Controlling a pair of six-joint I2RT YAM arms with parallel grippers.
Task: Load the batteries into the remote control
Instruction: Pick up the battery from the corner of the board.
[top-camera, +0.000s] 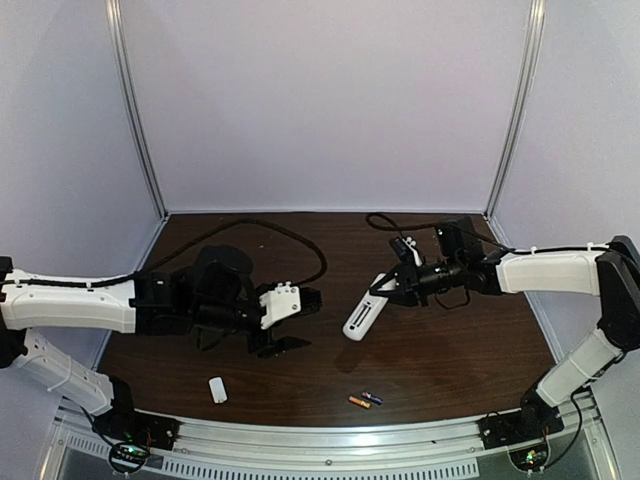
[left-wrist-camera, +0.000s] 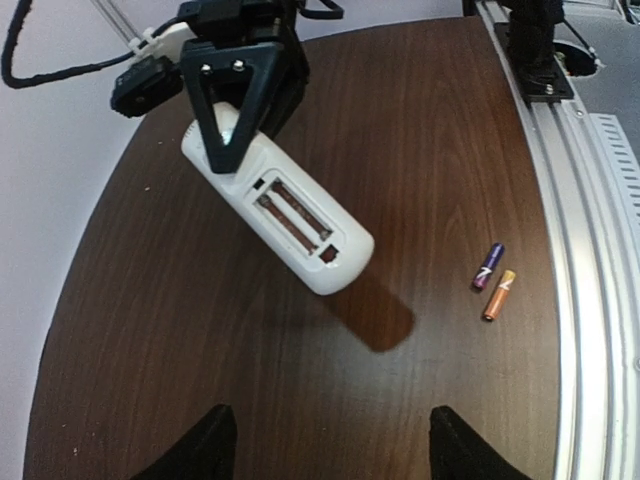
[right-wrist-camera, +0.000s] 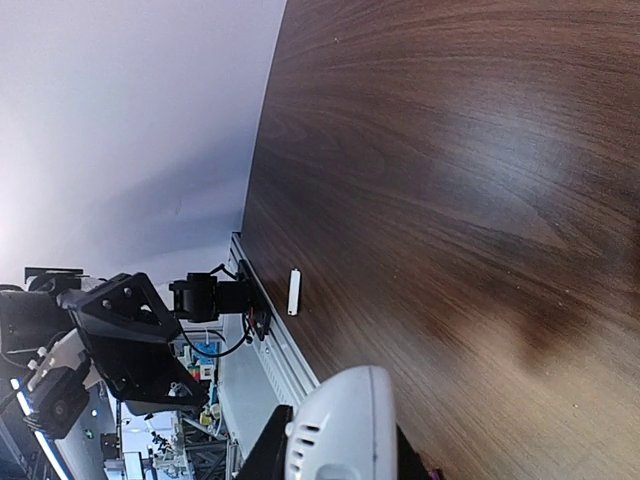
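The left tool (top-camera: 293, 322) hovers with fingers apart and empty, a white piece (top-camera: 217, 389) lies near-left on the worktop (top-camera: 450, 350), the batteries (top-camera: 365, 399) lie side by side by the near edge, and beyond them the right tool (top-camera: 397, 287) is clamped on the remote (top-camera: 363, 316), held tilted off the worktop, its bay open.

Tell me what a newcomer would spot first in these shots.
The white remote control stands out: the right pincer holds it tilted above the middle of the table, with its empty battery bay exposed. The batteries, one orange and one purple, lie side by side near the front edge. The left pincer hangs open, left of the remote.
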